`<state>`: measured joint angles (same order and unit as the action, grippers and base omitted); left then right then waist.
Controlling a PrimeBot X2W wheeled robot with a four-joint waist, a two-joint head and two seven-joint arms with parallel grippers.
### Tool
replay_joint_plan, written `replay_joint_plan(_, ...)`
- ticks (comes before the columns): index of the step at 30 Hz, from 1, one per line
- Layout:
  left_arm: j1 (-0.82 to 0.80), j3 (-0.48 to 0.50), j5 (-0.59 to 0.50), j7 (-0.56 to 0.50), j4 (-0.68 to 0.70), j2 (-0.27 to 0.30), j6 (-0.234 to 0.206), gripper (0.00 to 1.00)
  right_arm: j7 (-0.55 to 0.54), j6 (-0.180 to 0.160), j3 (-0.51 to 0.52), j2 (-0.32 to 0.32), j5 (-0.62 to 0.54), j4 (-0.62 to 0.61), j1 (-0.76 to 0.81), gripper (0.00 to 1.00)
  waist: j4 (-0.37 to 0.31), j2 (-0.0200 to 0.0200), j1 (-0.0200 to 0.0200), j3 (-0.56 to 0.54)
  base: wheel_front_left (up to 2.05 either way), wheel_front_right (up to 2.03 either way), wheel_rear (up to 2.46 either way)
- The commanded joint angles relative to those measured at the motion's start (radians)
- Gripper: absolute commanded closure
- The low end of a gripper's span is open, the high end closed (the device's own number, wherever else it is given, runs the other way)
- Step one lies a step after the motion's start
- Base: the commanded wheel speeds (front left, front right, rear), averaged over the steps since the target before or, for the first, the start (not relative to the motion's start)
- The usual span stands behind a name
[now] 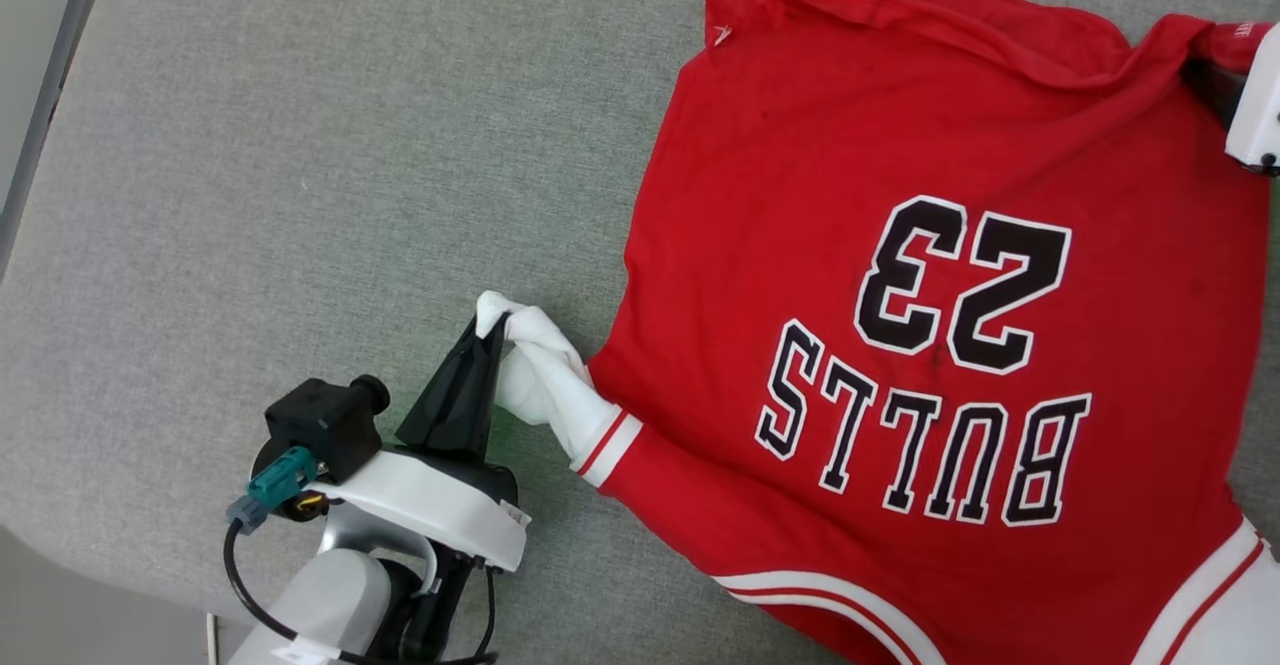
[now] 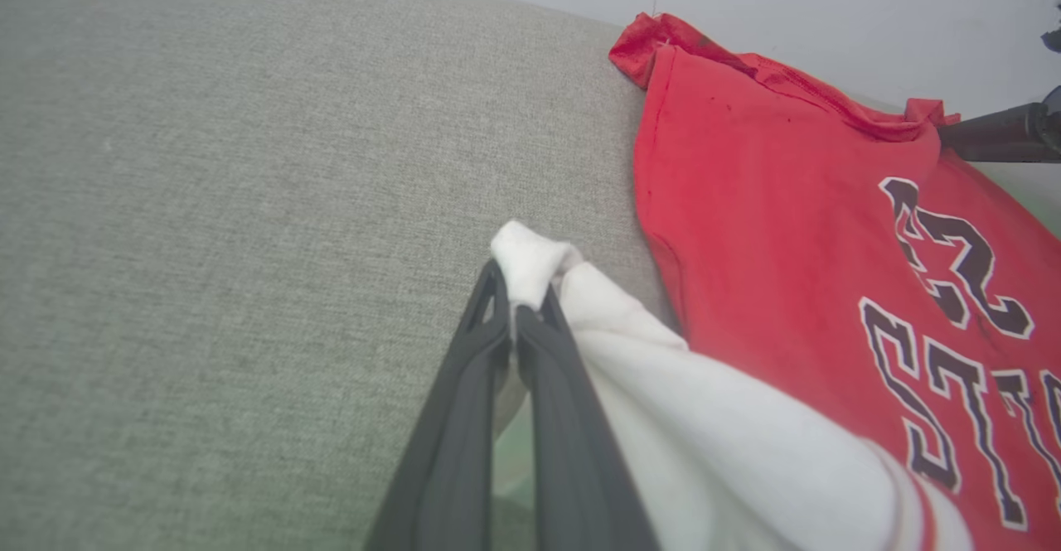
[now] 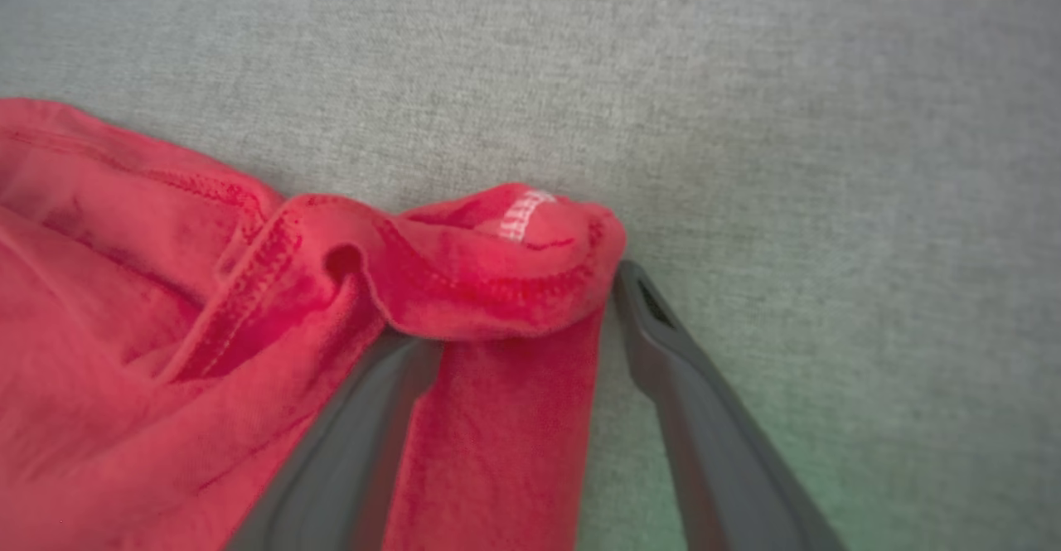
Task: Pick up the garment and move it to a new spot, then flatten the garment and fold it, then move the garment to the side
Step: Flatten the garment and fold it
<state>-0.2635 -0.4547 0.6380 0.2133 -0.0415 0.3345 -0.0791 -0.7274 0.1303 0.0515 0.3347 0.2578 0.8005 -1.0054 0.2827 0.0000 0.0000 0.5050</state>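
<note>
Garment (image 1: 900,245) lies on grey cloth (image 1: 300,195), left gripper (image 1: 497,325) pinching its white sleeve (image 1: 552,377).

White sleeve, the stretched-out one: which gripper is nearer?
Left. The left gripper is shut on the white sleeve's tip; the right gripper is across the garment at its red hem corner, fingers open either side of the fabric.

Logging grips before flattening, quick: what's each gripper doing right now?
Left gripper: shut on the garment, at its white sleeve.
Right gripper: open, red hem lying loose between the jaws.
</note>
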Motion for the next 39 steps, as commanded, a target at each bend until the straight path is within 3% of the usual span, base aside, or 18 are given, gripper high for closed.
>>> replay_joint_plan(1,-0.012,-0.001,-0.001,0.004,-0.004,-0.003,0.002,1.0,-0.046,0.001,-0.021,-0.03,0.006,0.062,0.065,0.0,0.004,0.0,0.0,0.003,0.0,0.0,0.0)
replay_joint_plan(2,-0.011,-0.002,0.0,0.007,-0.011,-0.005,0.005,1.0,-0.097,0.001,-0.031,-0.031,0.009,0.098,0.086,0.0,0.004,0.0,0.0,0.0,0.0,0.0,0.0)
replay_joint_plan(5,-0.009,-0.004,0.005,0.012,-0.028,-0.013,0.007,1.0,-0.185,0.0,-0.024,-0.036,0.037,0.17,0.132,1.0,0.006,0.0,0.0,-0.011,0.0,0.0,0.0)
replay_joint_plan(9,-0.001,-0.005,0.008,0.016,-0.045,-0.013,0.01,1.0,-0.146,0.0,-0.019,-0.018,0.051,0.153,0.119,1.0,0.001,0.0,0.0,-0.034,0.0,0.0,0.0)
replay_joint_plan(19,0.064,0.017,0.035,0.003,-0.08,0.026,-0.009,1.0,-0.045,0.0,-0.03,0.102,0.102,-0.012,0.07,1.0,-0.056,0.0,0.0,-0.162,0.0,0.0,0.0)
replay_joint_plan(28,0.172,0.078,0.08,0.0,-0.077,0.064,-0.061,1.0,-0.035,0.0,-0.023,0.145,0.19,-0.277,0.365,1.0,-0.171,0.0,0.0,-0.283,0.0,0.0,0.0)
replay_joint_plan(34,0.229,0.102,0.096,-0.016,-0.062,0.096,-0.091,1.0,-0.053,0.0,0.113,0.093,0.208,-0.528,0.683,1.0,-0.235,0.0,0.0,-0.324,0.0,0.0,0.0)
replay_joint_plan(39,0.262,0.114,0.111,-0.039,-0.051,0.116,-0.108,1.0,-0.071,0.0,0.23,-0.035,0.174,-0.721,0.95,1.0,-0.272,0.0,0.0,-0.332,0.0,0.0,0.0)
